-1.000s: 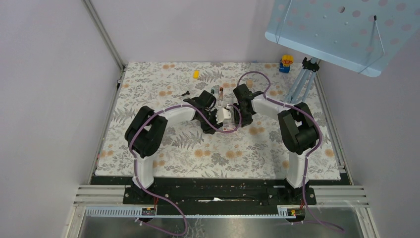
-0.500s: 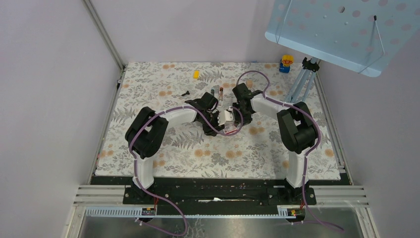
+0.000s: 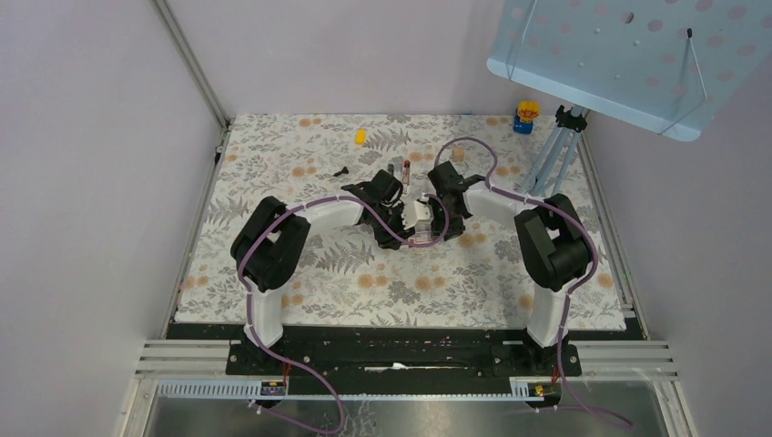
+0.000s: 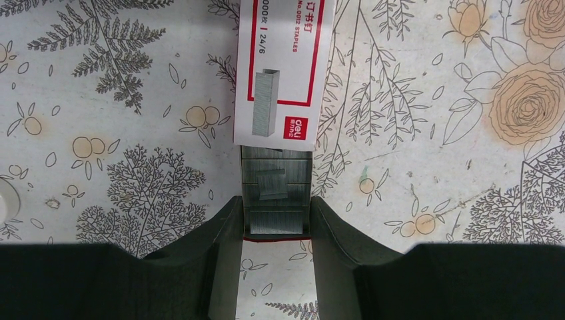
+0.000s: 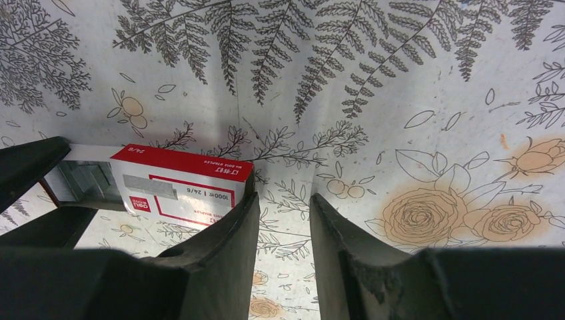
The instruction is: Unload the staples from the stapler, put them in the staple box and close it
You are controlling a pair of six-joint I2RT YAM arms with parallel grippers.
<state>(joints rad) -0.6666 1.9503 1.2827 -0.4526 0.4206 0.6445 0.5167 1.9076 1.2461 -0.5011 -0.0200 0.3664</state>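
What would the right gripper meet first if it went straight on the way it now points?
Most likely the floral mat: the right gripper frames only mat between its open fingers. The staple box lies beside one finger, off that line, though depth is unclear.

two grippers: left gripper (image 4: 276, 213), right gripper (image 5: 283, 207); one box of staples (image 4: 283, 67); one yellow block (image 3: 360, 137); one small black bit (image 3: 341, 170); one tripod (image 3: 553, 157); one blue board (image 3: 619, 64).

The staple box (image 4: 283, 67) lay flat on the flowered tabletop (image 4: 433, 200), its sleeve white and red with a staple picture. Its tray (image 4: 278, 228) stood partly slid out, showing grey staples (image 4: 268, 183).
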